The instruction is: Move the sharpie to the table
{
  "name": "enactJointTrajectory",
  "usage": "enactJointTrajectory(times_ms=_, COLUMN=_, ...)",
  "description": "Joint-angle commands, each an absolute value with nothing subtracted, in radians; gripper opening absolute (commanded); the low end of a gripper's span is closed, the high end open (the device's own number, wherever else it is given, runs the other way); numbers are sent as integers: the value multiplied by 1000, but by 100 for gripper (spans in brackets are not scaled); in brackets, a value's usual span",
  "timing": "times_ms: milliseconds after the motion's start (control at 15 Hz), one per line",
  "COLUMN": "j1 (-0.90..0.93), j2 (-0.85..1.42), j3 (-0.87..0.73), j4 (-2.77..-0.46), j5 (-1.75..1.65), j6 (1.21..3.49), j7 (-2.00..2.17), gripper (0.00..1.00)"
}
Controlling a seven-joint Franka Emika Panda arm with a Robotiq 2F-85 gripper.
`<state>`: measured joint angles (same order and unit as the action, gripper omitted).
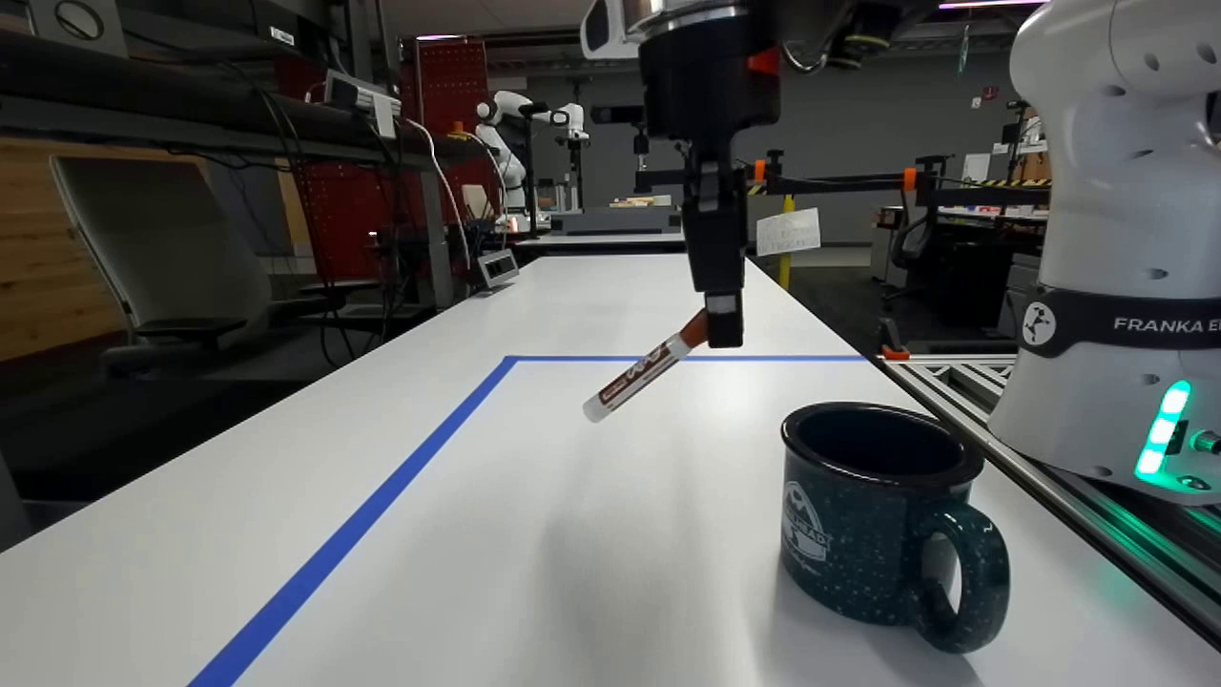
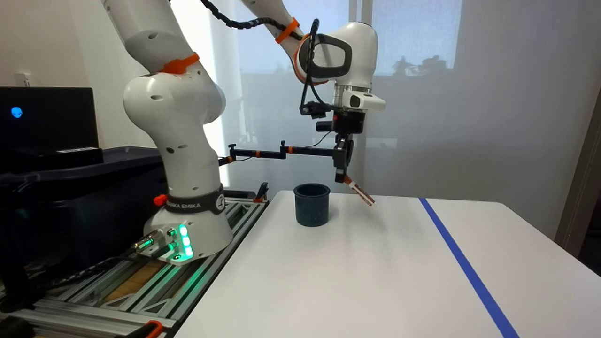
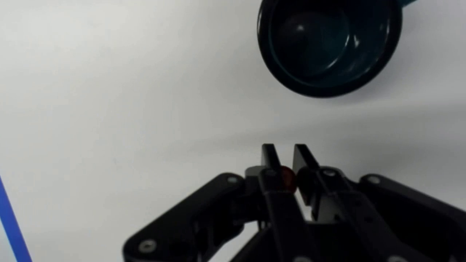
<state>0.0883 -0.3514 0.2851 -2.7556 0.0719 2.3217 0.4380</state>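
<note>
Robotics lab – arm (image 2: 188,162) on metal rails (image 2: 103,317), second robot (image 1: 501,149) at back, blue tape (image 1: 412,468) on white table (image 1: 610,553) – also laptop (image 2: 51,119), office chair (image 1: 162,239)

Counter (image 1: 477,572): smooth, with a soft sheen; the tape (image 1: 404,477) flat and matt. Mug (image 1: 854,544): speckled, enamel-like, glossy, showing sharp highlights in the wrist view. Sharpie (image 1: 643,377): smooth, printed, plastic in appearance. Pincer (image 3: 284,154): dull-surfaced, with metallic screw heads (image 3: 147,246). Arm (image 2: 178,103): smooth, lightly glossy shell. Base frame (image 2: 94,313): bare metal. Wall panel (image 1: 29,248): wood-grained. Sheet (image 1: 789,231): matt paper.
</note>
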Motion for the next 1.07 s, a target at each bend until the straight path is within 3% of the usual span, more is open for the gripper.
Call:
enactJointTrajectory(times_ms=0, j1=125, j2=-273, j3=259, j4=-2755, j5=66, j6=2488, j7=332, gripper=4)
enactJointTrajectory(times_ms=533, j1=224, j2=-65, j3=173, j4=-2756, j5=263, j6=2829, j7=-11, gripper=4)
enactJointTrajectory(times_ms=1000, j1=221, j2=20, j3=190, j4=-2754, j5=588, j6=2825, j7=-388, gripper=4)
